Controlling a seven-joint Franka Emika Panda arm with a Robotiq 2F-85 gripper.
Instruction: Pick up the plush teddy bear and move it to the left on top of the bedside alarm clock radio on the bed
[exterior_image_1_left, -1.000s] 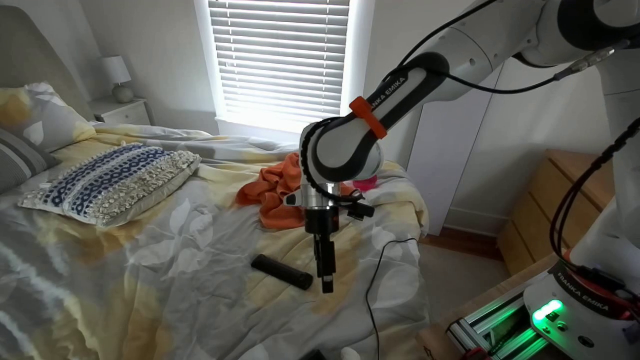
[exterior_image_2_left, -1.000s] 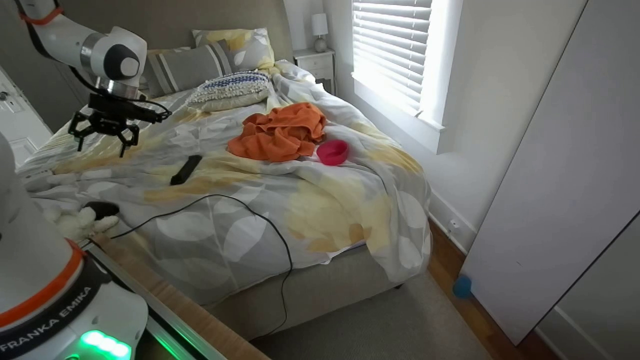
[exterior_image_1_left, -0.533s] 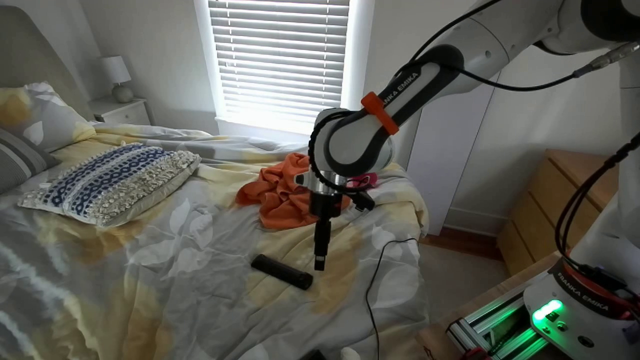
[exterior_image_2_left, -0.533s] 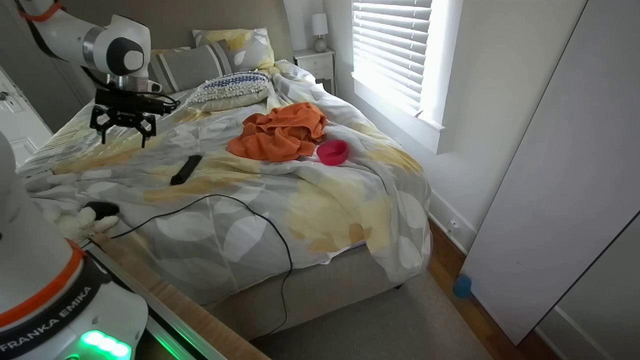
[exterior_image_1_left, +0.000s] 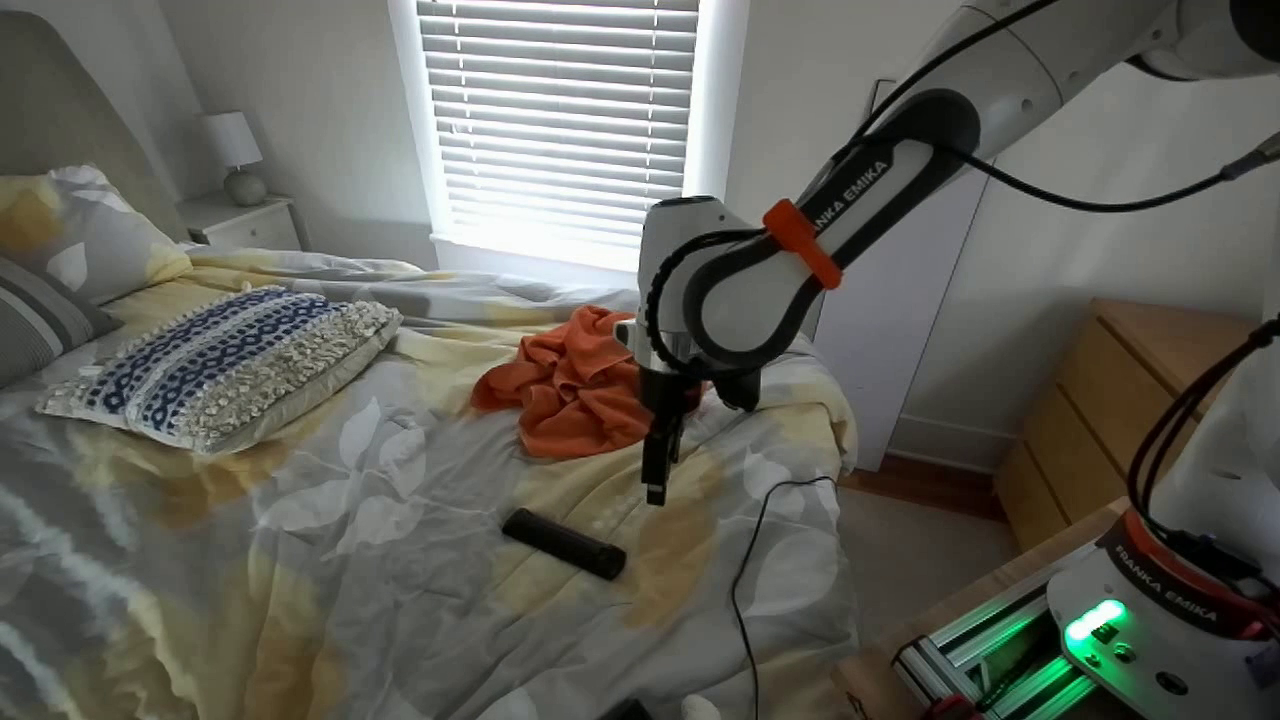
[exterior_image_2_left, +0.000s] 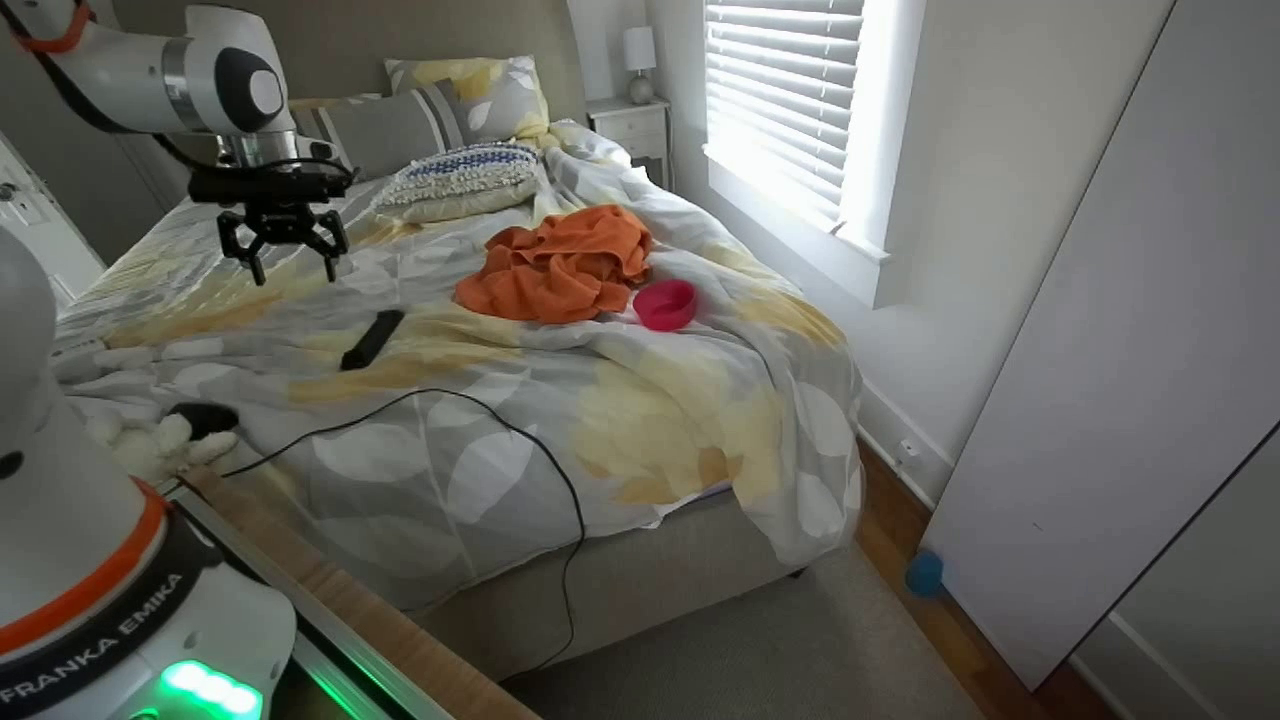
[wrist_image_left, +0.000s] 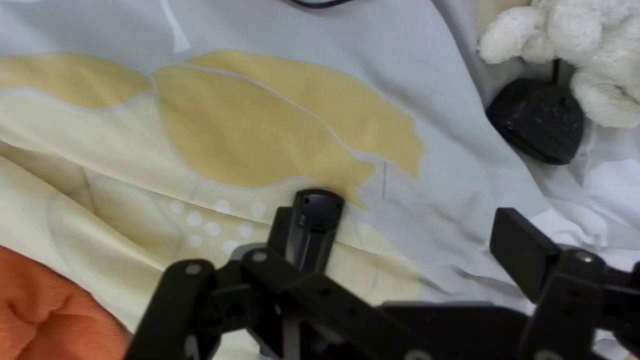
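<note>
White plush teddy (exterior_image_2_left: 150, 445) is way over on the left seen from the foot end, lying on the bed (exterior_image_2_left: 650, 400), half hidden behind the robot's base (exterior_image_2_left: 70, 500). Black alarm clock (exterior_image_2_left: 207, 418) is right beside it, so close I honestly can't tell if they touch. Then comes the gripper (exterior_image_2_left: 295, 277), hanging in the air over the bed, pointing down, fingers (wrist_image_left: 522, 252) spread wide apart, well away from the teddy tbh. Next over there's a black remote-looking bar (exterior_image_2_left: 372, 340) lying on the bed, and a thin black cable (exterior_image_2_left: 435, 390) snaking across and off the near edge. Further right it's a crumpled orange cloth (exterior_image_2_left: 555, 265) with a pink bowl (exterior_image_2_left: 665, 305) just beside it, and then down on the floor (exterior_image_2_left: 885, 515) some blue cup-ish thing (exterior_image_2_left: 924, 574), can't really make out what, by a big white panel (exterior_image_2_left: 1060, 420)
</note>
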